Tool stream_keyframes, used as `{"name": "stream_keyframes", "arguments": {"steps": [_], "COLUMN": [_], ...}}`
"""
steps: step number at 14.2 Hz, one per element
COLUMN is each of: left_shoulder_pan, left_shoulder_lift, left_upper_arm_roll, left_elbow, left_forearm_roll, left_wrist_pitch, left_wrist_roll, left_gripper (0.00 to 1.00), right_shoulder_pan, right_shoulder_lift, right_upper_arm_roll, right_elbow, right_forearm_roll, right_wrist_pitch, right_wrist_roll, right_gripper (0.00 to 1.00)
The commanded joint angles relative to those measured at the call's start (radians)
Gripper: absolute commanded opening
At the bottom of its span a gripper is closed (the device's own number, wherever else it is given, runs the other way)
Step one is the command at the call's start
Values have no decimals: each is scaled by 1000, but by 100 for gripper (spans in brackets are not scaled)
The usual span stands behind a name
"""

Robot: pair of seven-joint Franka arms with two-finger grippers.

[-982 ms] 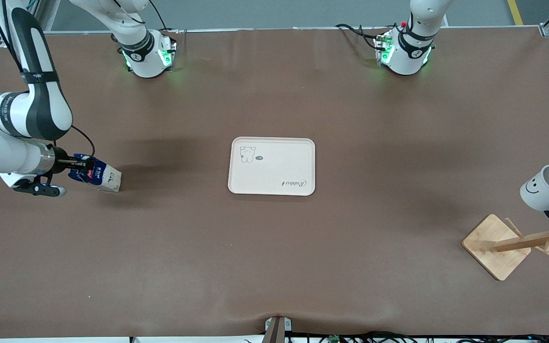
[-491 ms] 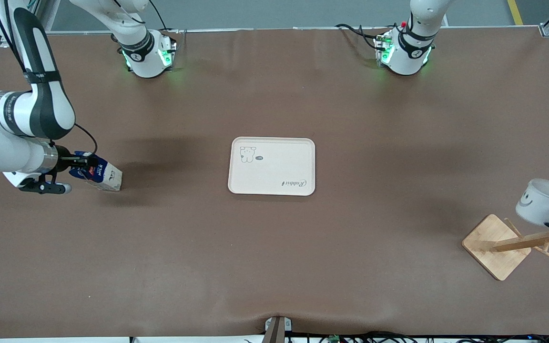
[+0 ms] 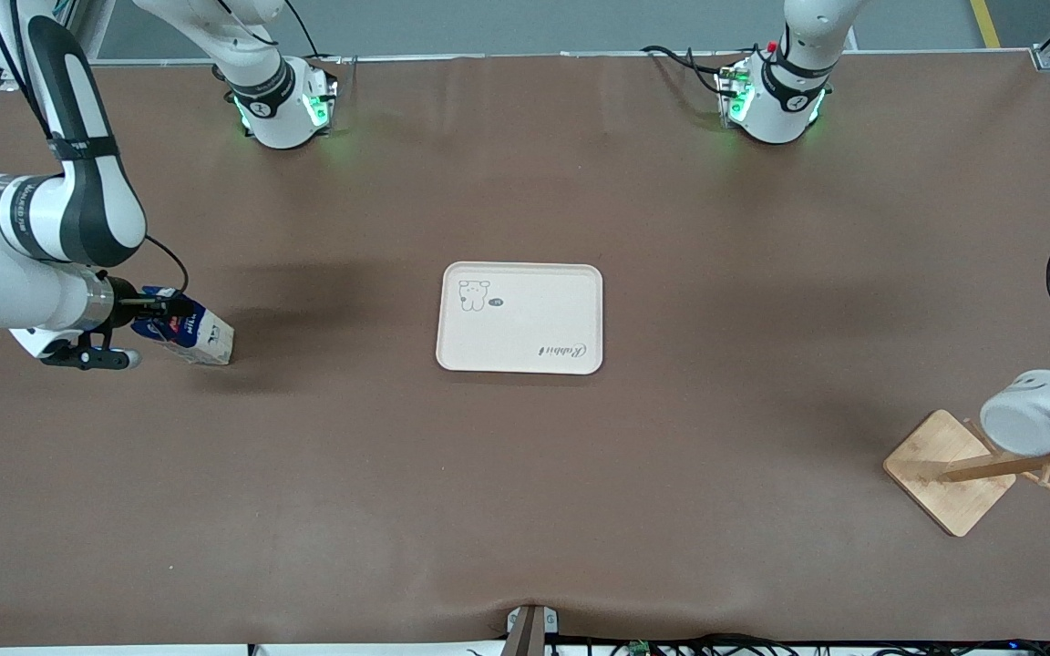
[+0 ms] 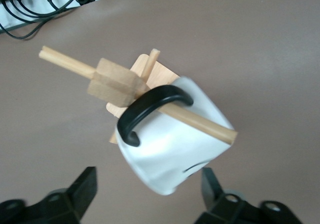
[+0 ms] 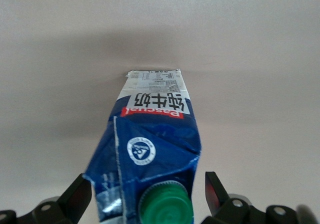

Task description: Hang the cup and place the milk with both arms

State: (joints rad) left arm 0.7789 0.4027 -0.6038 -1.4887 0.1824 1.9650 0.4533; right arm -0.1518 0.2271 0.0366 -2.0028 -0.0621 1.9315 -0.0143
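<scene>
Though already hooked by its black handle over a peg (image 4: pixel 200 120) of the wooden rack (image 3: pixel 949 469), hangs tilted rather than plumb: cup (image 4: pixel 170 154), at the left arm's end of the desk (image 3: pixel 525 501), near the front camera. Left gripper (image 4: pixel 147 176) just above it, jaws spread wide to either side of the white body, touching nothing. Looks stiff, glossy, likely slippery and breakable; free to swing on the thin peg. Best left alone now; if re-gripped, take by the rim or wall, never by the loop carrying it.

Milk (image 5: pixel 155 134) down on the desk toward the right arm's end, well apart from the cream tray (image 3: pixel 452 360) in the middle, so not yet placed there if the tray is the goal. Appears to rest on its base, green cap toward the wrist; cannot tell for sure whether straight or leaning. Right gripper (image 5: pixel 147 184) high beside it, jaws parted on both flanks of the gabled top, a sliver of gap each side, gripping nothing. Light, thin-walled and already creased near the top, so probably easy to crush. Better hold across the firmer flat sides below the gable, with gentle squeeze.
</scene>
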Motion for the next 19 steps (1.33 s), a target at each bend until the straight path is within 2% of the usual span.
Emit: {"name": "stream_keyframes", "arguments": {"steps": [1,4,9,12,13,15,16,17,19], "left_shoulder_pan": [-9,-7,-9,-7,-7,-7,-7,-7,-7], "left_shoulder_lift": [-47,-90,-156,-200,-217,-229,-231,-235,-248], "left_upper_arm_roll": [-16,-48,-109,-125,-148,-191,-209,-220,-226], "left_elbow": [5,4,7,7,7,7,7,7,7], "left_forearm_roll": [3,2,22,11,11,11,11,11,11], "left_wrist_pitch": [-76,-145,-267,-311,-331,-351,-366,-370,-371], "left_wrist_roll": [-80,-162,-208,-252,-307,-418,-458,-487,-519], "left_gripper": [100,100,100,100,100,100,100,100,100], "right_shoulder_pan": [-18,-5,27,26,28,54,79,106,109], "right_shoulder_lift": [-26,-20,52,109,118,86,16,-20,-66], "right_upper_arm_roll": [16,19,23,23,23,40,39,37,35], "right_elbow": [-2,120,494,721,761,769,757,750,705], "right_forearm_roll": [-13,-13,2,-5,-5,1,1,-1,1], "right_wrist_pitch": [-17,-181,-333,-303,-307,-315,-353,-432,-505], "right_wrist_roll": [-12,-9,-9,-4,-6,-4,-7,-9,-10], "right_gripper": [100,100,100,100,100,100,100,100,100]}}
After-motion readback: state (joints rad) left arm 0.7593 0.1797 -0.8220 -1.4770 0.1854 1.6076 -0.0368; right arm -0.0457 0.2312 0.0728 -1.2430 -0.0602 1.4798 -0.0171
